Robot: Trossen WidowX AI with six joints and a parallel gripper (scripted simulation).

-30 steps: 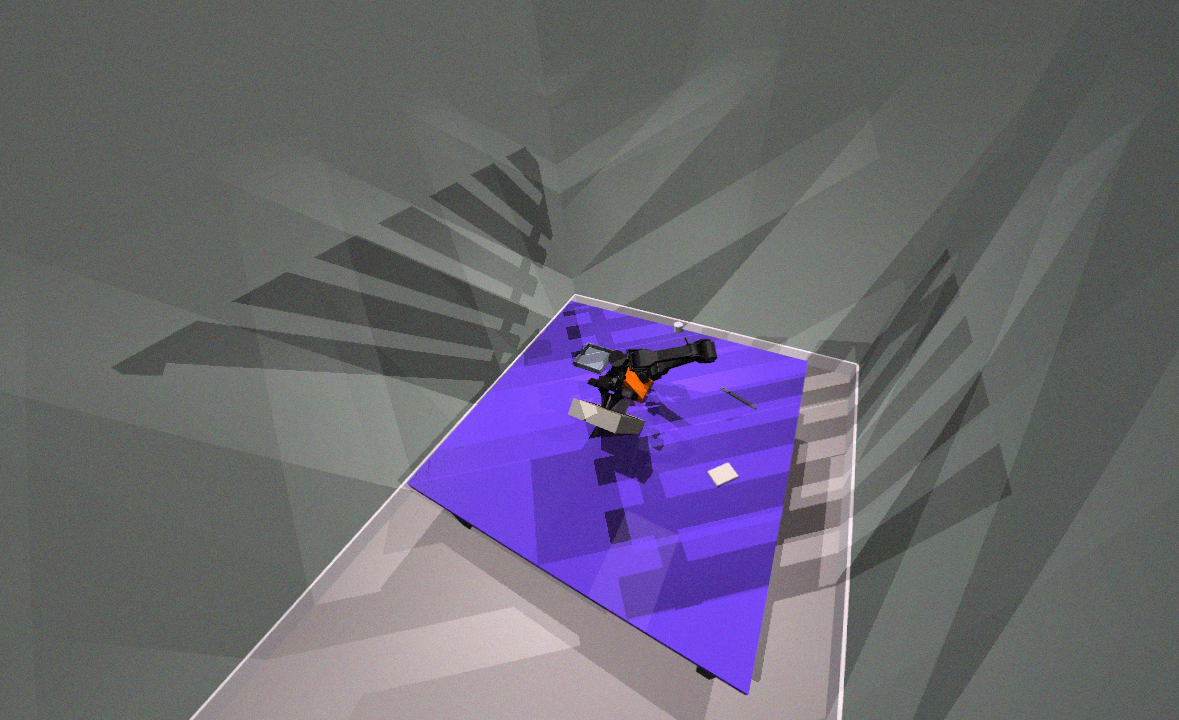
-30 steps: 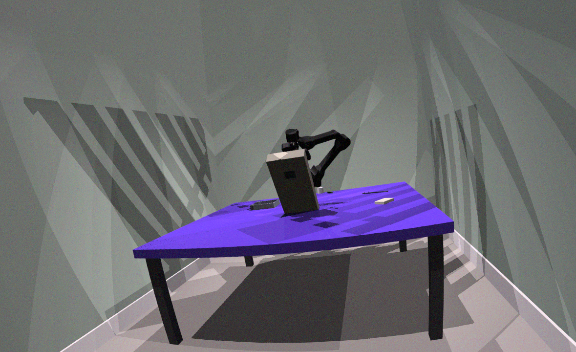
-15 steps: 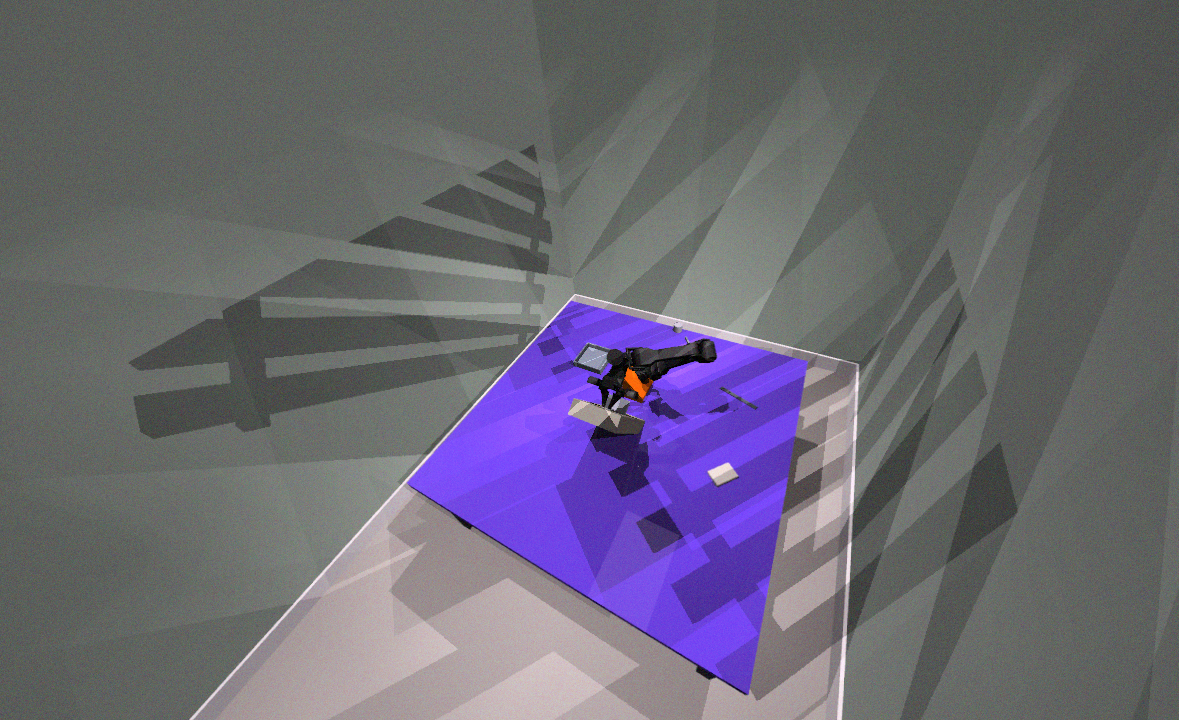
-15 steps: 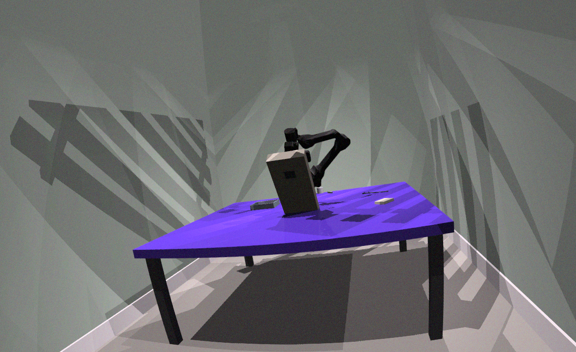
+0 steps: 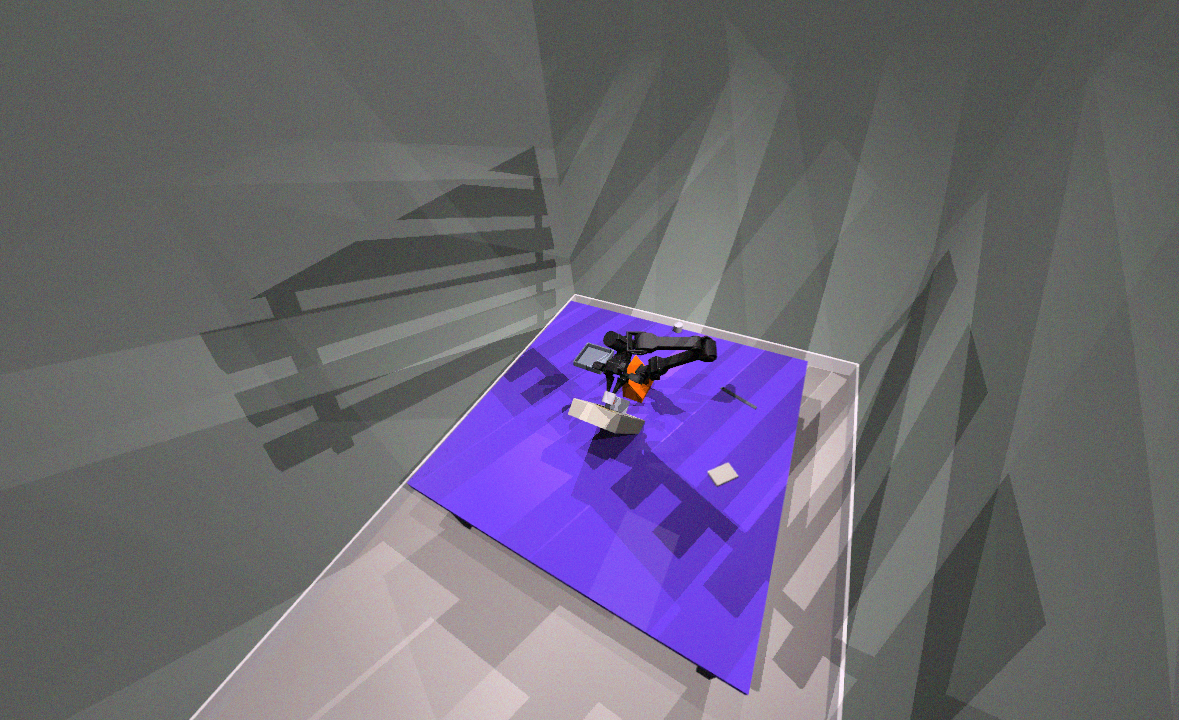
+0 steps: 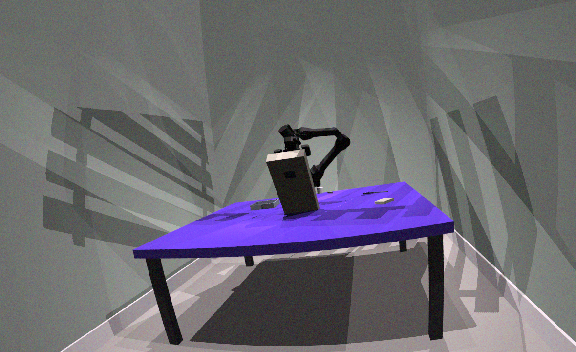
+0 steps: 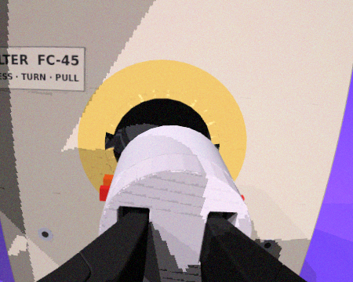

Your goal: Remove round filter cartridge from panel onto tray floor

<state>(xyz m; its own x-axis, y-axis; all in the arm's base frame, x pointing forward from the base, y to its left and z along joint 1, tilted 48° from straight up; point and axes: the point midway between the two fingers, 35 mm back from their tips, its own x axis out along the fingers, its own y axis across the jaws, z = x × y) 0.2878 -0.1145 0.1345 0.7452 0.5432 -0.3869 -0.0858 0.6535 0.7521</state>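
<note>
Top view: the arm (image 5: 665, 344) reaches from the upper right of the purple surface (image 5: 521, 501) toward frame centre, where the beige service panel (image 5: 605, 416) stands. The claw (image 5: 612, 391) sits just above the panel's near edge, with a small pale piece, the filter cartridge (image 5: 608, 397), at its tip. A dark tray (image 5: 590, 356) lies just upper left of the arm's wrist. A flat pale block (image 5: 722, 474) lies well apart at lower right; a thin dark tool (image 5: 738, 395) lies right of the arm.

Exterior view: the panel (image 6: 292, 181) leans tilted at frame centre, seen from its back. The arm (image 6: 320, 144) arches over its top edge. The tray (image 6: 264, 204) sits just left of the panel.

Wrist view: the claw (image 7: 176, 227) is clenched on the white cartridge (image 7: 172, 172), both black fingers set into slots on its face. The cartridge stands out of the panel (image 7: 282, 58); a dark open socket (image 7: 163, 112) shows behind it inside a yellow ring (image 7: 223, 110). A label (image 7: 35, 68) at left centre reads "FILTER FC-45, PRESS · TURN · PULL".
</note>
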